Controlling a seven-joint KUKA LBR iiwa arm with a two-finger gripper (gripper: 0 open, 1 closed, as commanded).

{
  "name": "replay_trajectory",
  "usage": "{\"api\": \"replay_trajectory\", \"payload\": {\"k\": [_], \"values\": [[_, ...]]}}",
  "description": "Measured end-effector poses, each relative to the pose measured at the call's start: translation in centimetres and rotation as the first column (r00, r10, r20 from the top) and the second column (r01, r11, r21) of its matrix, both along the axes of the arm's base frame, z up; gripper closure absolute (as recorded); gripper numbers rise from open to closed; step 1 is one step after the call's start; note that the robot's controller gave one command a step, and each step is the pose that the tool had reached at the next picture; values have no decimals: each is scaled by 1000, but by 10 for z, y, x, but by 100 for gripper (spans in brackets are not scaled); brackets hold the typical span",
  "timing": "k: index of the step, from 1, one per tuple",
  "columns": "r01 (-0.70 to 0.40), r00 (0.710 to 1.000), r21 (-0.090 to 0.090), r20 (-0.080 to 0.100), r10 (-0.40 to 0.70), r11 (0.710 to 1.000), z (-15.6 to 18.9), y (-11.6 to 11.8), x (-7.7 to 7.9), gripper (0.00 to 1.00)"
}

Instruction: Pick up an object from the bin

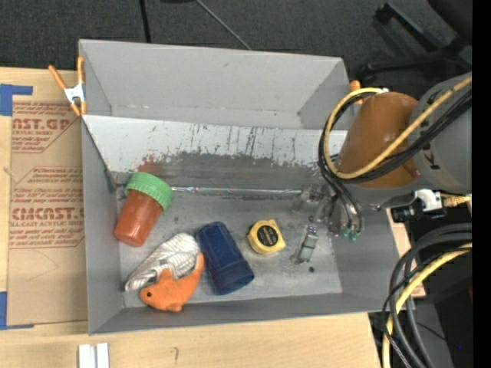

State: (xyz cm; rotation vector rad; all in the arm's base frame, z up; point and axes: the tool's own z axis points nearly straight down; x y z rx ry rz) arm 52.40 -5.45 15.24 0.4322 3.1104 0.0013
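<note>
Right of yellow tape measure (pixel 265 237), fingers (pixel 302 256) over bin (pixel 326 278) floor; grip state unclear.

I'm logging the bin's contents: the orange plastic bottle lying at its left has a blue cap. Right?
Not quite. The camera view shows the orange plastic bottle lying at the left of the grey metal bin with a green cap, not blue.

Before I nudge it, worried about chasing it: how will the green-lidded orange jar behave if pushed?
The orange jar lies on its side, so it would probably roll. Its rounded wall looks smooth, likely slippery. It seems rigid plastic, unlikely to flop.
</note>
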Motion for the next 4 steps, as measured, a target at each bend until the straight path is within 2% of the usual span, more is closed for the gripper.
{"api": "replay_trajectory", "payload": {"k": [1, 2, 3, 4], "values": [[0, 1000, 0, 0, 0, 1000, 0, 0, 0, 0], [-111, 994, -4, 7, 111, 994, -28, 11, 8, 0], [-246, 969, -1, -1, 246, 969, -71, 26, 20, 0], [-506, 862, -2, 1, 506, 862, -82, 30, 26, 100]]}}
